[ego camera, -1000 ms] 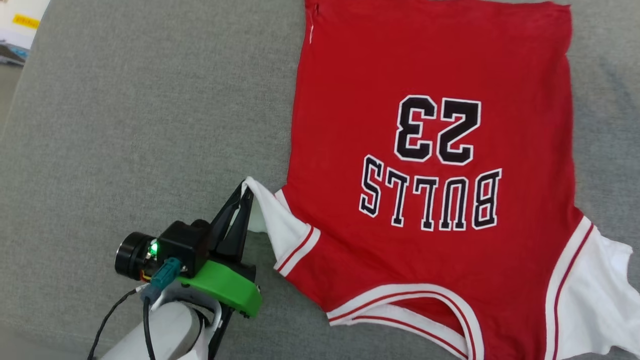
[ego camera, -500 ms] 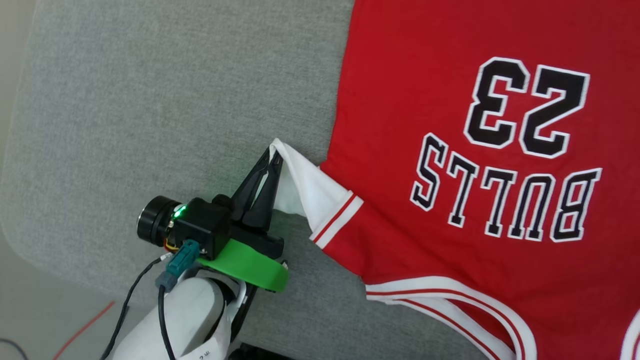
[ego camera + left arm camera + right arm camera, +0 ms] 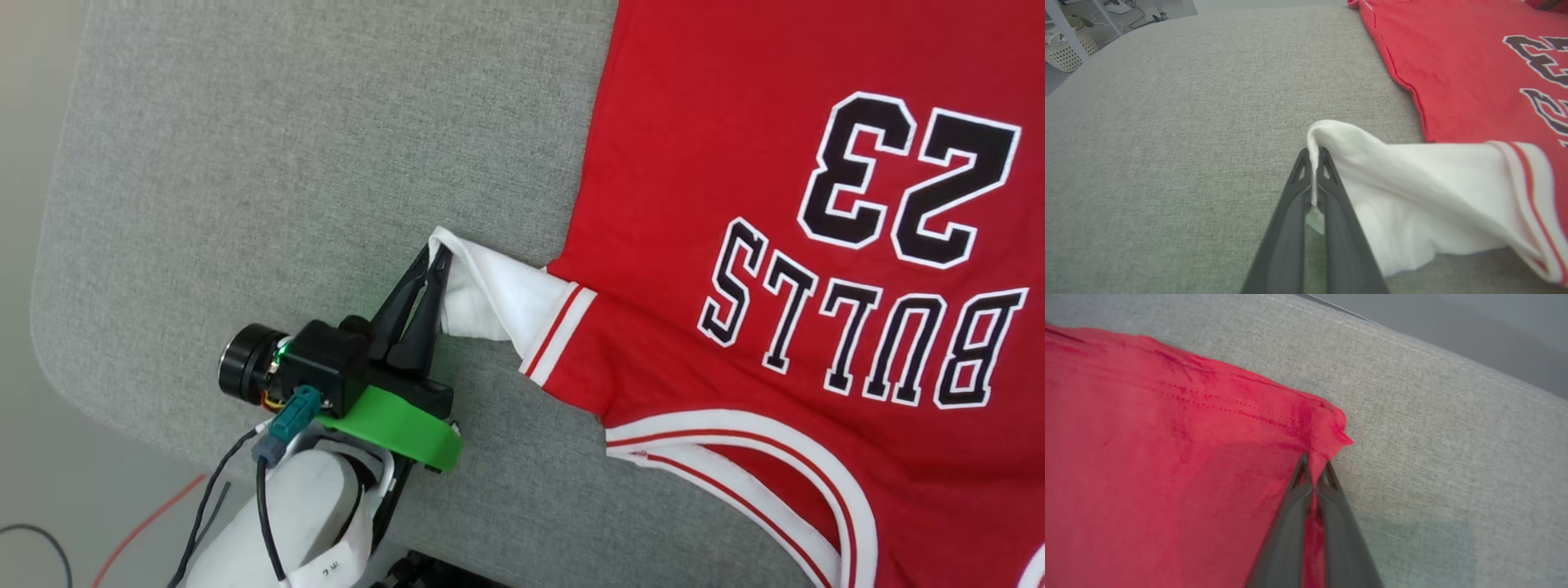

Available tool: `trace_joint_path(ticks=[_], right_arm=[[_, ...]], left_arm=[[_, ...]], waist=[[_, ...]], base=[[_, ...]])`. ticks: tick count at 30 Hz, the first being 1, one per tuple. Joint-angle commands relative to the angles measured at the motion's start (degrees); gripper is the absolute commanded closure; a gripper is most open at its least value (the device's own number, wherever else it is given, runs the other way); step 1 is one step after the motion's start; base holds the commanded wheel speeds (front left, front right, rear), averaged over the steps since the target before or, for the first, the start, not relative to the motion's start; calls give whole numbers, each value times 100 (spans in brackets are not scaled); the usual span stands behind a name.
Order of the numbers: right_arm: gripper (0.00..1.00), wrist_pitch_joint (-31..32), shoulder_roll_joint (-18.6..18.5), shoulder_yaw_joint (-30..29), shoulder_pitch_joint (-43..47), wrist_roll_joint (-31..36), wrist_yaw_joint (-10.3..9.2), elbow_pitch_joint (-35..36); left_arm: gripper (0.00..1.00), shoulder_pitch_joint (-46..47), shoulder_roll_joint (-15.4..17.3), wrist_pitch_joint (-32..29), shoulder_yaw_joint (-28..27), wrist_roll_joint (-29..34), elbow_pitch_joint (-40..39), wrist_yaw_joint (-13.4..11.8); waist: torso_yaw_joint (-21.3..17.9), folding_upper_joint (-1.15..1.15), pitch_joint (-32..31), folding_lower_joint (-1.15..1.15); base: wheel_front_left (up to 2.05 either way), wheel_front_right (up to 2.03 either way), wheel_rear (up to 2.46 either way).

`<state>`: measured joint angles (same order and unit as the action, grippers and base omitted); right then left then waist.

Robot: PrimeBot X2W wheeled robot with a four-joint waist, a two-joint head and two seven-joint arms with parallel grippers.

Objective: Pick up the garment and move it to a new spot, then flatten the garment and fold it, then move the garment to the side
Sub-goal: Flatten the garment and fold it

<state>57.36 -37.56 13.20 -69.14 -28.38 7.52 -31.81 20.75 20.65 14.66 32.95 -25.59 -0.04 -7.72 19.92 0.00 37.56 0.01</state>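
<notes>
The garment (image 3: 735, 204), a red T-shirt printed "BULLS 23" in black and white, lies spread on a grey cushion with its striped collar (image 3: 735, 457) toward me. My left gripper (image 3: 437, 255) is shut on the tip of its white sleeve (image 3: 498, 298), lifted a little off the cushion. The left wrist view shows that white sleeve (image 3: 1412, 196) pinched between my left gripper's (image 3: 1314, 157) fingers. In the right wrist view my right gripper (image 3: 1314, 463) is shut on a red hem corner of the garment (image 3: 1167, 457).
The grey cushion (image 3: 286, 163) stretches bare to the garment's left; its rounded edge (image 3: 57, 310) drops to a pale floor with cables (image 3: 41, 539). A white basket (image 3: 1065, 53) stands on the floor beyond the cushion. The cushion's far seam (image 3: 1453, 363) runs behind the hem corner.
The head camera has swung left, so the whole picture shifted right. My left gripper keeps its hold on the white sleeve, which now stretches straighter out from the garment's body.
</notes>
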Motion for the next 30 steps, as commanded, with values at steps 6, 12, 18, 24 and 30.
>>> trace_joint_path(ticks=[6, 12, 18, 24, 30], right_arm=[[100, -596, -28, 71, 436, -272, -3, 84], [100, -1072, -618, 575, 1293, -922, -3, 706], [100, -1410, -1351, 931, 2701, -1566, -3, 1553], [100, -1755, -1712, 866, 4235, -2057, -3, 2187], [100, -2066, -1654, 295, 5776, -2391, -3, 2498]], left_arm=[[100, -301, 40, 34, -201, 95, 247, 7], [100, -679, 193, 33, -386, 27, 364, -83], [100, -1030, 350, 28, -532, -77, 366, -218], [100, -1291, 454, 28, -662, -173, 435, -310], [100, -1461, 526, 30, -744, -236, 492, -338]], waist=[[-435, 0, -856, -1], [-825, 0, -1556, -1], [-1255, 0, -2026, -1], [-1619, 0, -2361, -1], [-1814, 0, -2513, -1]], base=[[0, 0, 0], [0, 0, 0], [0, 0, 0], [0, 0, 0], [0, 0, 0]])
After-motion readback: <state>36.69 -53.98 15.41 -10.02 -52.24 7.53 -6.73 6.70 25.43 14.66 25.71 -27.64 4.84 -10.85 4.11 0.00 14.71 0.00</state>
